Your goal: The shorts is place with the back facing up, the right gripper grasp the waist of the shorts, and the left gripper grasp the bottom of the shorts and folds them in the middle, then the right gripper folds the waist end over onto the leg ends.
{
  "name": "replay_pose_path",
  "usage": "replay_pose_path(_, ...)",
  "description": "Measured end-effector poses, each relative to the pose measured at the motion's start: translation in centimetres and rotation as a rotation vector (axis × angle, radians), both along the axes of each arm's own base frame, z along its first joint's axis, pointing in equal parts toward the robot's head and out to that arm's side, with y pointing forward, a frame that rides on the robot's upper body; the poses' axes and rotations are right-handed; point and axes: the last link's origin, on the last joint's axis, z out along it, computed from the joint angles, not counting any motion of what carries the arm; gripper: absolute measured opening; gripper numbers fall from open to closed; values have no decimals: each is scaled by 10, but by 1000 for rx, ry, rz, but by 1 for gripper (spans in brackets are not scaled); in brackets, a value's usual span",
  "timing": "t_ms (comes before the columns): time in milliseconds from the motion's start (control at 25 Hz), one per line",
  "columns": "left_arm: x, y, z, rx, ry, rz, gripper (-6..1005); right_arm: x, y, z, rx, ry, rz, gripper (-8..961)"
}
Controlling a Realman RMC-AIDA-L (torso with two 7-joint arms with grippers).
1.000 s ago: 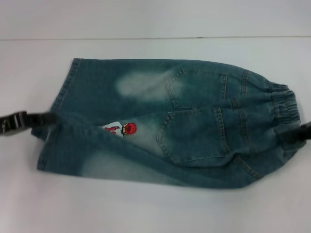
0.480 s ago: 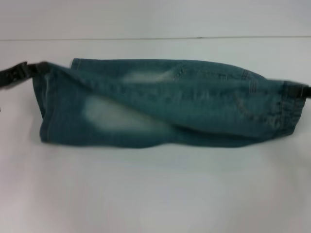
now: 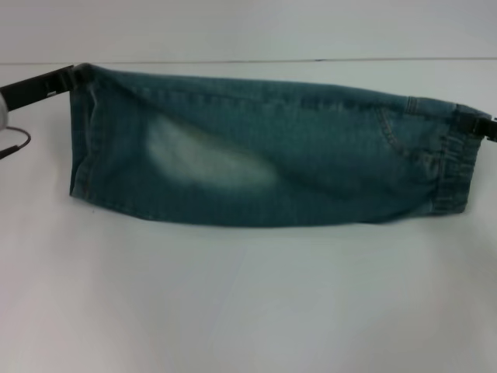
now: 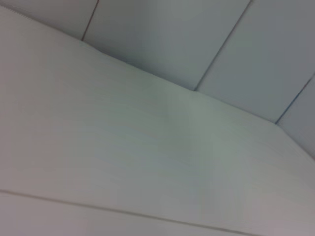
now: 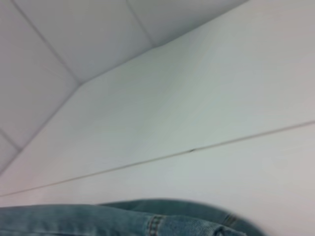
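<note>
Shorts (image 3: 264,155) are lying folded lengthwise on the white surface (image 3: 248,311). Left hand (image 3: 71,78) is holding the bottom (image 3: 81,148) at far left; right hand (image 3: 466,120) is gripping the waist (image 3: 454,167) at far right.

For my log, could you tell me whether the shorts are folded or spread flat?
Folded lengthwise: the shorts form one narrow band, back pockets hidden.

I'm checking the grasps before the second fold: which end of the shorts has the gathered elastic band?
The end by the right end effector. The shorts show crinkled gathers there, while the end by the left end effector has a straight stitched hem.
</note>
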Motion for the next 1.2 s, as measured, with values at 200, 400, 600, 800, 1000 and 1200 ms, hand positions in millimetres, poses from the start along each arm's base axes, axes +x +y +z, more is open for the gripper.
replay_pose_path(200,5,10,-5,39,57,3,31,-4,14,-8,55,-48,-2,62)
replay_pose_path(400,6,14,-7,56,93,14,53,-10,25,-11,94,-84,7,57)
replay_pose_path(600,2,14,-10,76,115,33,75,-18,35,-13,119,-115,30,69)
replay_pose_path(800,3,14,-17,78,129,16,97,-23,40,-16,118,-128,35,103)
replay_pose_path(1000,5,15,-22,97,134,21,118,-25,41,-19,112,-131,40,162)
replay_pose_path(1200,4,14,-25,109,149,22,234,-23,39,-21,100,-137,33,315)
